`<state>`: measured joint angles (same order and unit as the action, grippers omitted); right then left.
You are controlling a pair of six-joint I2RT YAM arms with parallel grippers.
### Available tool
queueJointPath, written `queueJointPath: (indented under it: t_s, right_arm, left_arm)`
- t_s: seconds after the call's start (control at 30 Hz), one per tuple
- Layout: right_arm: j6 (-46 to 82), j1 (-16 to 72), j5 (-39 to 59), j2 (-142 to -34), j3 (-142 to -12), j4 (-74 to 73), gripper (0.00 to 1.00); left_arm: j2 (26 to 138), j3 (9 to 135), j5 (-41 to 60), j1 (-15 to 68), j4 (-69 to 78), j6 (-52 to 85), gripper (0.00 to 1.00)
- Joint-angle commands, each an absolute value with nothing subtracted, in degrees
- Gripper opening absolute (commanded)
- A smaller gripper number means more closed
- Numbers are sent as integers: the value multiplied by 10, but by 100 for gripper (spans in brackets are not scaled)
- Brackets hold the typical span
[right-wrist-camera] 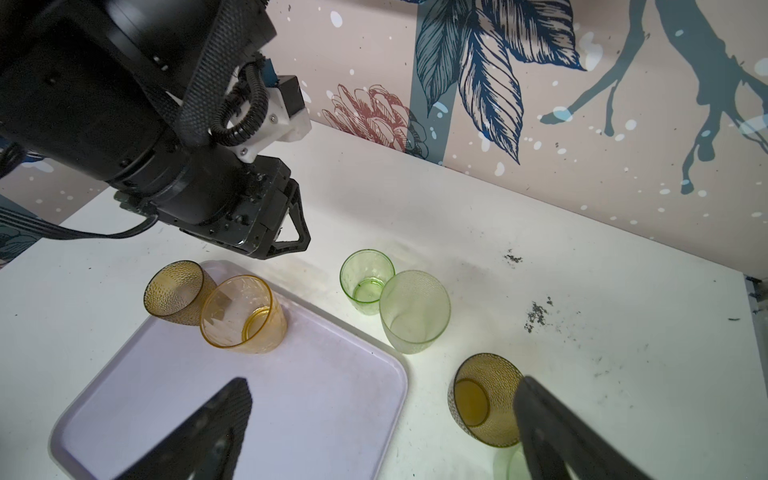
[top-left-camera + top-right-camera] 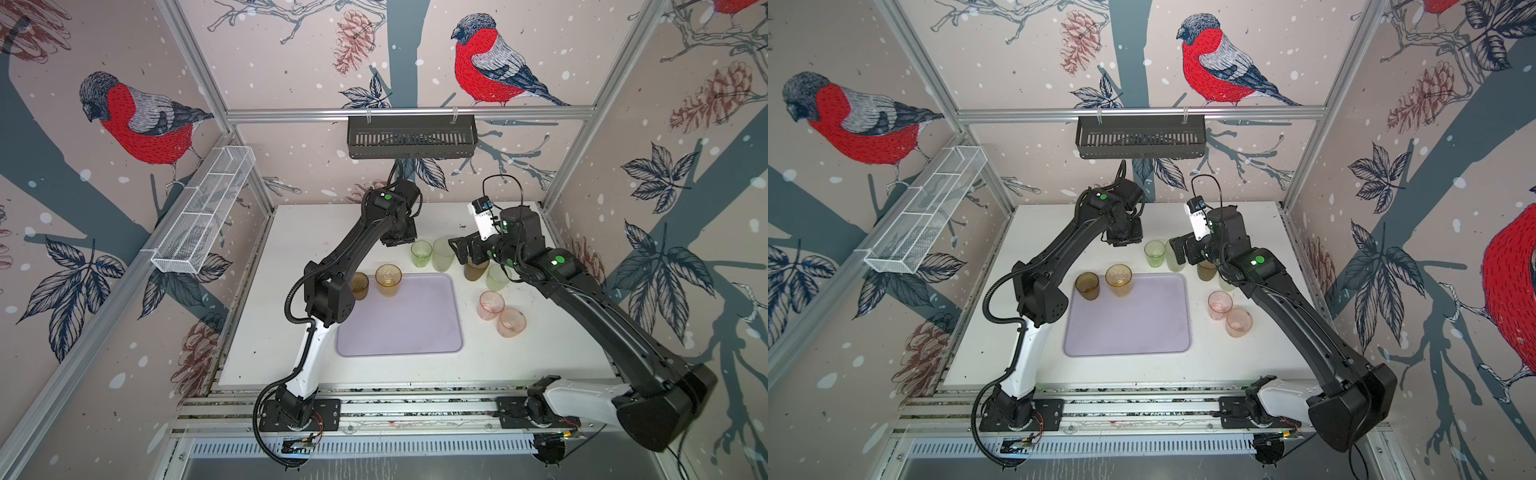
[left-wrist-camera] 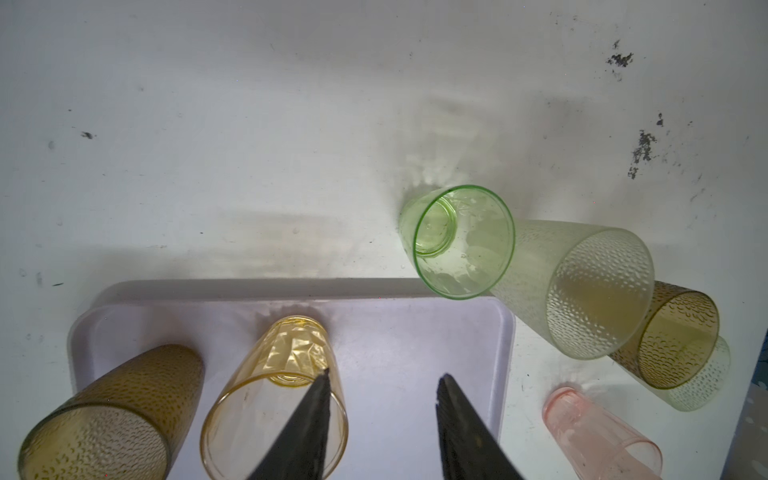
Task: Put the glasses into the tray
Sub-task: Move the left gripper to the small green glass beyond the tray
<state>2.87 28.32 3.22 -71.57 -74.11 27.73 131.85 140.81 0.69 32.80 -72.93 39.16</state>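
Two of the eight small translucent tumblers, an amber glass (image 2: pixel 388 280) and a dimpled brown glass (image 2: pixel 1087 286), stand in the far left corner of the large flat pale lilac rectangular tray (image 2: pixel 415 332); six stand on the white tabletop (image 2: pixel 299 241) off its far right side: a small green glass (image 2: pixel 421 253) beside a tall pale green glass (image 2: pixel 442 254), a second brown glass (image 1: pixel 484 399), a further pale green glass (image 2: pixel 497 277) and two pink glasses (image 2: pixel 491 305). The left gripper (image 3: pixel 382 378) hangs near the tray's far edge, fingers apart, holding nothing. The right gripper (image 1: pixel 384 392) is spread wide and empty, the second brown glass just inside one finger.
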Motion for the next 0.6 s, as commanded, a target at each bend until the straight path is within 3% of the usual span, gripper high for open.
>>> queueJointPath:
  t_s: [0.0, 0.57]
  right_arm:
    - [35, 274, 52, -728, -748, 287, 99]
    - [53, 244, 57, -728, -740, 301, 99]
  left_arm:
    - [1316, 1404, 35, 329, -740, 413, 45]
    - [1311, 1341, 13, 342, -646, 404, 46]
